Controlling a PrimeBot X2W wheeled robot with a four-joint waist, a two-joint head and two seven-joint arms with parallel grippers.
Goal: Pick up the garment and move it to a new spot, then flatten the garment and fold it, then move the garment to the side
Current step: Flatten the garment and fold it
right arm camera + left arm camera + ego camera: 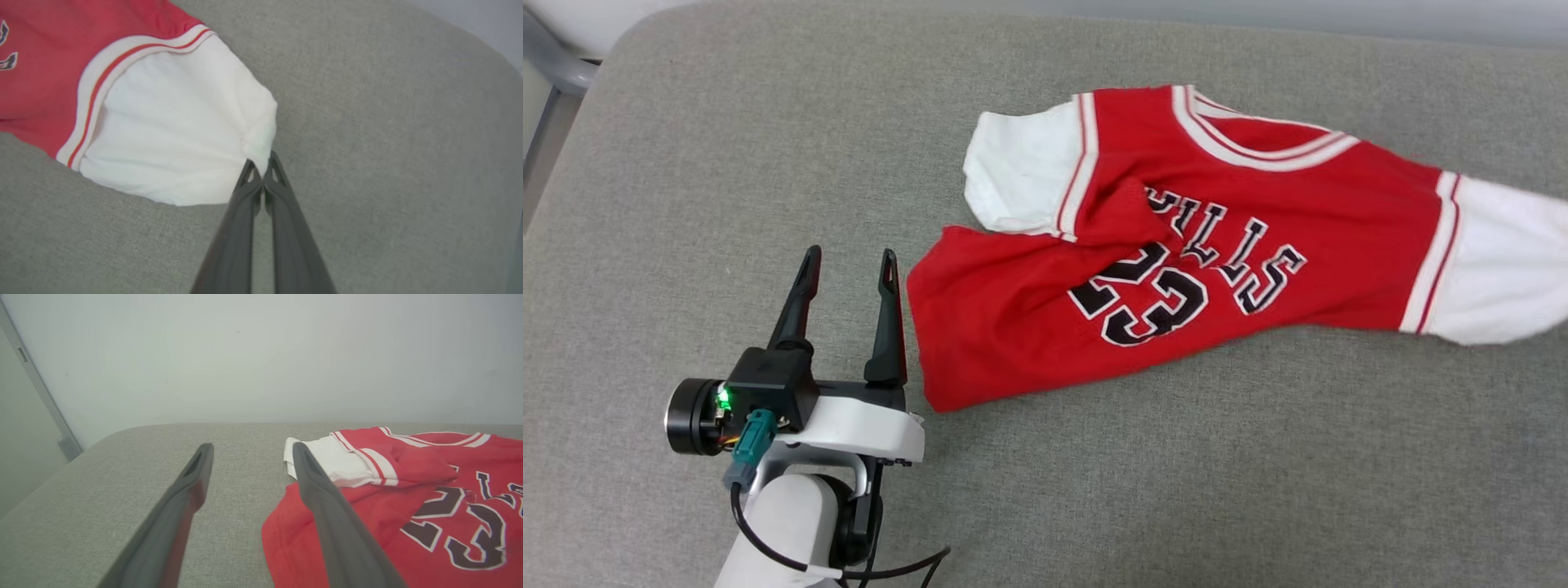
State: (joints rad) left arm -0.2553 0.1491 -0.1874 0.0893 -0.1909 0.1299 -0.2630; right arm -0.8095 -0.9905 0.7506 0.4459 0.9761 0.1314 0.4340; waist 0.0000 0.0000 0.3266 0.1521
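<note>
The sleeve of the garment (163, 122) is pinched at the tips of the closed right gripper (261, 166), the left gripper (850, 253) held wide and empty beside the hem; pulling the sleeve to the right and letting go seems called for next.

Red jersey (1241, 212) with white sleeves, red-and-white striped trim, black white-edged lettering and 23, lying on grey fabric (727, 163).
</note>
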